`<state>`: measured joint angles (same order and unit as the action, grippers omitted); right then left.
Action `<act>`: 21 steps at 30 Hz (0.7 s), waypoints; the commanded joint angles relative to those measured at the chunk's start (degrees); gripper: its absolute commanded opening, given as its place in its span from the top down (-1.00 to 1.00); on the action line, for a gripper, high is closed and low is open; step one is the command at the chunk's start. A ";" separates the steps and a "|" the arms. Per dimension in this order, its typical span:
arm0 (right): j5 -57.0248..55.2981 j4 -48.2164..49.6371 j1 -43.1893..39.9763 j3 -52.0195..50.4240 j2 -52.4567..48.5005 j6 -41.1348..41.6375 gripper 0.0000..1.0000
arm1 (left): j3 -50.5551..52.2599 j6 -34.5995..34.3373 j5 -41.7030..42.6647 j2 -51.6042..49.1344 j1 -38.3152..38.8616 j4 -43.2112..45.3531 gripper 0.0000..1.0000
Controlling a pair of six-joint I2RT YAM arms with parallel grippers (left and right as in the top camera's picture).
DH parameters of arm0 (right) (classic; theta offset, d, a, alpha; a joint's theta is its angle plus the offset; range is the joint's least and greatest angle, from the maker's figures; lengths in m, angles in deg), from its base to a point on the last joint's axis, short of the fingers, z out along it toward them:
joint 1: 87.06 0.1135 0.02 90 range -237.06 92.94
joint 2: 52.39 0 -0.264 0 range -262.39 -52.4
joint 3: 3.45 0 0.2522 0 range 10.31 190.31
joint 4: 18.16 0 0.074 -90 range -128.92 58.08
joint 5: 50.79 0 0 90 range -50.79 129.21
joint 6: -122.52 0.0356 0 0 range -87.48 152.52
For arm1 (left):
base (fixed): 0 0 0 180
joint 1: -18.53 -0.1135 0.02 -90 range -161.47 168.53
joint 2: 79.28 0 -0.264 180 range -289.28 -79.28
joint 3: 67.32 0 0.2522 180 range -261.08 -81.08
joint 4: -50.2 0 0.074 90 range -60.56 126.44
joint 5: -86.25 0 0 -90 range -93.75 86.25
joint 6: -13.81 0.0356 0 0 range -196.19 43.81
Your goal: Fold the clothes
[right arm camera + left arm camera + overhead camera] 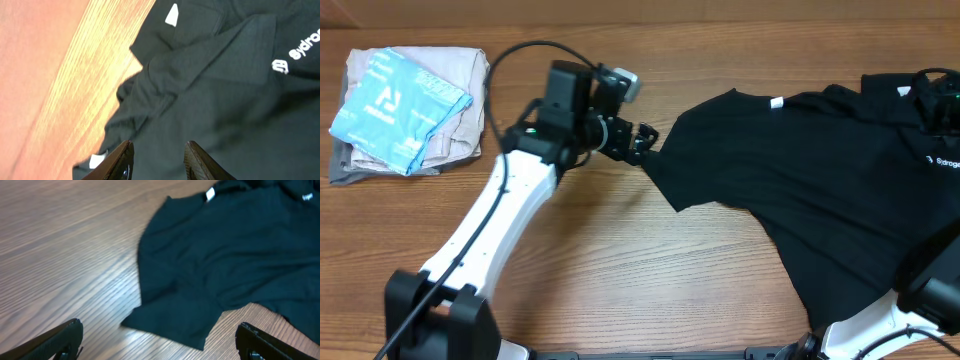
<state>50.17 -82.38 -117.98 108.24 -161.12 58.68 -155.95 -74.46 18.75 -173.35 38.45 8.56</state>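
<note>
The left claw [642, 137] hangs wide open and empty, just beside the sleeve [170, 322] of the black soft-fabric T-shirt [840, 180]. The right claw [157, 161] is parted above the same fabric, nothing pinched. The shirt lies rumpled across the right of the wooden tabletop [650, 260]. I judge it best to drop low, pinch the sleeve hem in one layer, and draw it flat before folding.

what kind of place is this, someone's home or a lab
Most likely a robot lab or test bench, not a home: a white robot arm stands at a wood-grain table, with a black T-shirt spread out and a pile of folded clothes set aside in one corner.
</note>
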 commanded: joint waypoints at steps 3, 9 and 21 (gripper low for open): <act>2.47 5.11 -0.72 0.72 -6.86 2.45 0.18 | -2.05 1.09 -0.55 -4.31 3.56 2.73 -1.00; 2.43 10.99 -0.72 0.72 -11.63 2.56 0.18 | -2.05 1.07 -0.39 -9.81 5.33 5.03 -1.00; 2.69 5.62 -1.84 0.72 -11.82 5.11 0.12 | -2.05 1.53 -3.65 -19.67 6.73 16.41 -0.82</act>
<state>51.31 -75.58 -118.72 108.24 -173.56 63.64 -156.58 -74.28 17.72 -191.81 44.83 24.47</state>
